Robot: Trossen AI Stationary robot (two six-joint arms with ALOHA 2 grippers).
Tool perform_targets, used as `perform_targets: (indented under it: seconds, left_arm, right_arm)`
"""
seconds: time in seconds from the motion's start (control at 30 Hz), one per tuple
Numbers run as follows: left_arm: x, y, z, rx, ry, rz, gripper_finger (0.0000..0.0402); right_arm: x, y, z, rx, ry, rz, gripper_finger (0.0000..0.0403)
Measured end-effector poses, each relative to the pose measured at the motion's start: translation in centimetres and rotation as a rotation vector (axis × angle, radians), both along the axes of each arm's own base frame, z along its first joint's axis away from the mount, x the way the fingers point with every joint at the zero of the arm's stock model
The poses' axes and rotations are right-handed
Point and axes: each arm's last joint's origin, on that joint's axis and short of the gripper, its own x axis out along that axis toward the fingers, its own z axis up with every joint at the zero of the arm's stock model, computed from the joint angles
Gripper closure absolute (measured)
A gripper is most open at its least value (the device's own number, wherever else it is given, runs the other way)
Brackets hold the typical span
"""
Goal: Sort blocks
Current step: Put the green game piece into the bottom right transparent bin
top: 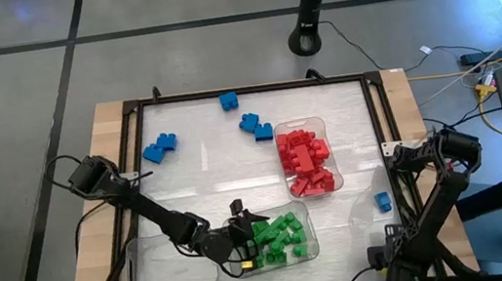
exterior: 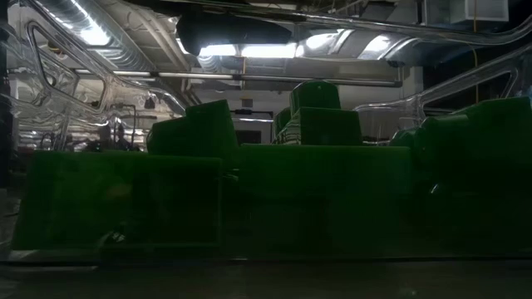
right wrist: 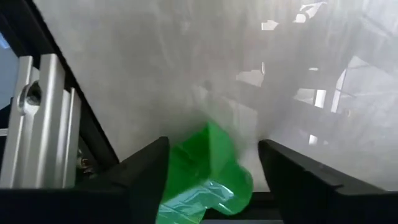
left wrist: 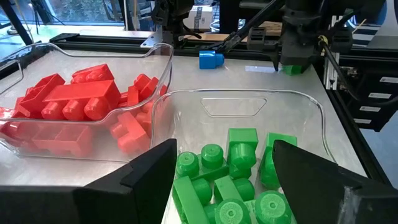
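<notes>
Green blocks (left wrist: 233,180) lie heaped in a clear tray (top: 303,214) near the table's front. My left gripper (left wrist: 224,186) hovers open and empty over that tray's left end (top: 241,229). Red blocks (top: 305,158) fill a second tray behind it. One green block (right wrist: 205,171) lies on the table at the front right, also seen under the right arm (left wrist: 292,68). My right gripper (right wrist: 211,186) points down over it with a finger on either side. In the high view the right arm (top: 412,236) hides this block. My right gripper comes at the lone green block from above, one finger (right wrist: 146,174) close against one side and the other (right wrist: 292,177) a little off the opposite side. I cannot tell whether either finger touches it. The block rests on the table.
Blue blocks lie loose at the far left (top: 162,148), far middle (top: 228,99), beside the red tray (top: 254,125) and at the right (top: 383,202). An empty clear tray (top: 166,269) sits under the left arm. A black frame (top: 381,122) rims the table.
</notes>
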Motion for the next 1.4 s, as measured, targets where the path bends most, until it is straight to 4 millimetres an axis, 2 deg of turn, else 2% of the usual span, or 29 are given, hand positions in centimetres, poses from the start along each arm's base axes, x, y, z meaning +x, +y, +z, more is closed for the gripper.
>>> perform_targets:
  seconds: [0.37, 0.47, 0.57, 0.7, 0.9, 1.07, 1.23, 1.4]
  left_arm:
    - [0.0, 0.0, 0.0, 0.001, 0.001, 0.000, 0.0147]
    - [0.0, 0.0, 0.0, 0.001, 0.001, 0.000, 0.0147]
    - [0.0, 0.0, 0.0, 0.001, 0.001, 0.000, 0.0147]
    - [0.0, 0.0, 0.0, 0.001, 0.001, 0.000, 0.0147]
    - [0.0, 0.0, 0.0, 0.002, 0.002, -0.001, 0.0147]
    - [0.0, 0.0, 0.0, 0.003, 0.003, -0.001, 0.0147]
    - [-0.1, -0.1, 0.0, 0.005, 0.008, -0.003, 0.0147]
    - [-0.1, -0.1, 0.0, 0.008, 0.008, -0.005, 0.0147]
  right_arm:
    - [-0.2, -0.3, -0.1, -0.022, 0.013, 0.037, 0.0298]
    - [-0.2, -0.4, -0.1, -0.030, 0.004, 0.046, 0.0324]
    - [-0.2, -0.5, -0.1, -0.036, 0.007, 0.042, 0.0334]
    - [0.3, -0.7, 0.0, -0.019, 0.029, 0.032, 0.0319]
    - [1.8, -1.4, 1.4, 0.040, 0.046, 0.067, 0.0240]
    - [2.6, -2.3, 1.6, 0.085, 0.098, 0.119, 0.0187]
    - [2.7, -2.6, 1.4, 0.105, 0.143, 0.147, 0.0177]
    - [2.4, -2.9, 0.6, 0.117, 0.166, 0.127, 0.0190]
